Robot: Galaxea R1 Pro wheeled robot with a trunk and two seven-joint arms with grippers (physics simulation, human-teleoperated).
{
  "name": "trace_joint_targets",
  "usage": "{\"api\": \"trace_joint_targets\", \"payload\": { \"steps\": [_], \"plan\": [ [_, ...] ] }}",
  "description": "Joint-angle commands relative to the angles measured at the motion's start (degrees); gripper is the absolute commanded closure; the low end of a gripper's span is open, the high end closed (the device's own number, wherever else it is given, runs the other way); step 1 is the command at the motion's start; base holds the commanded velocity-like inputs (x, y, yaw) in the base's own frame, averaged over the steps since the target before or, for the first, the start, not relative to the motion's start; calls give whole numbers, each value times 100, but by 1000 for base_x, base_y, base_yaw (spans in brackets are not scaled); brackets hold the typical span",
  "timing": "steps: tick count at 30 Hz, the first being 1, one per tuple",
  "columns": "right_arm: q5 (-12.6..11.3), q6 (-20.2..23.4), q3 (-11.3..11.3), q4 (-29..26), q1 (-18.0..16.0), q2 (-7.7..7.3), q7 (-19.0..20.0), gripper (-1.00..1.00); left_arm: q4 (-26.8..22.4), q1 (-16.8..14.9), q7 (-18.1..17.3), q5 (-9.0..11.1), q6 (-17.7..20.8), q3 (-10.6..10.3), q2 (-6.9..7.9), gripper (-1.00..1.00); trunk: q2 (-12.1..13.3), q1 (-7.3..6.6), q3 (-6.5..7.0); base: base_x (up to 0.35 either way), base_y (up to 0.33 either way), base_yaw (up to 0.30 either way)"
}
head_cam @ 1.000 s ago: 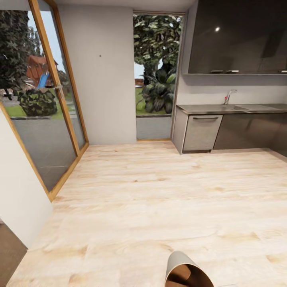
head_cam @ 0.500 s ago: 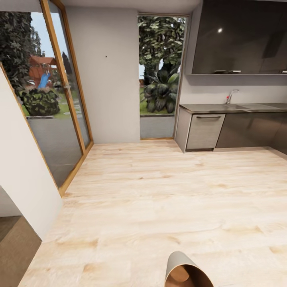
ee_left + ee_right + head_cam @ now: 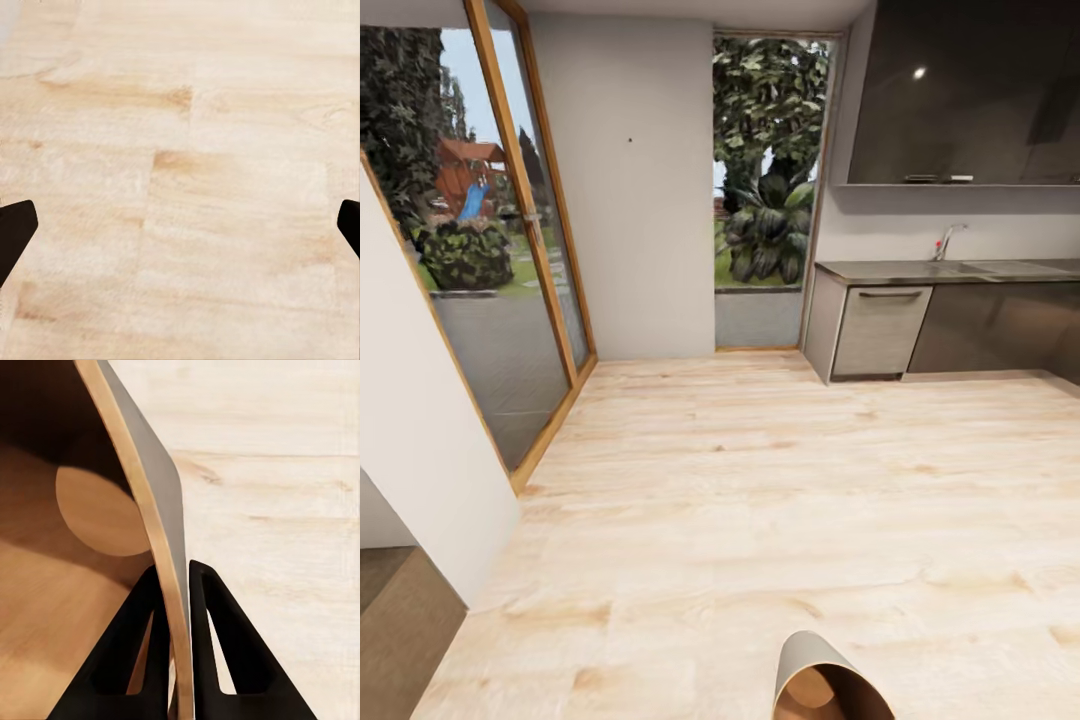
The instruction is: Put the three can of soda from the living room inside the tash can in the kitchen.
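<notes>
You are looking across the kitchen: pale wood floor (image 3: pixel 780 480), a steel counter (image 3: pixel 920 270) with a sink along the right wall, dark cabinets (image 3: pixel 970 95) above it, and a tall window (image 3: pixel 765 170) straight ahead.

Your right gripper (image 3: pixel 178 585) is pinching the rim of the tash can (image 3: pixel 90 532), one finger inside the glossy brown wall and one outside, closed tight on the thin edge. In the head view the bin (image 3: pixel 825 680) is showing at the bottom edge, tilted, mouth toward you. No soda can is showing inside it.

Your left gripper (image 3: pixel 180 225) is hanging wide open over bare floor, holding nothing.

You are likely carrying the bin. Drive smoothly and avoid sudden turns, since a grip on the rim alone may let the bin swing or slip.
</notes>
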Motion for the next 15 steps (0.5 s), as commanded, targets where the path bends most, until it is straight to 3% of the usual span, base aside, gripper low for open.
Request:
{"api": "trace_joint_targets", "payload": {
  "steps": [1,15],
  "plan": [
    [-18,0,-2,-10,-2,10,56,100,1,0,-1,-1,0,0,1,-100,0,0,-5,286,69,119],
    [-14,0,1,-7,-3,30,56,100,3,0,-9,1,-1,0,4,-100,0,0,-93,308,78,159]
  ]
}}
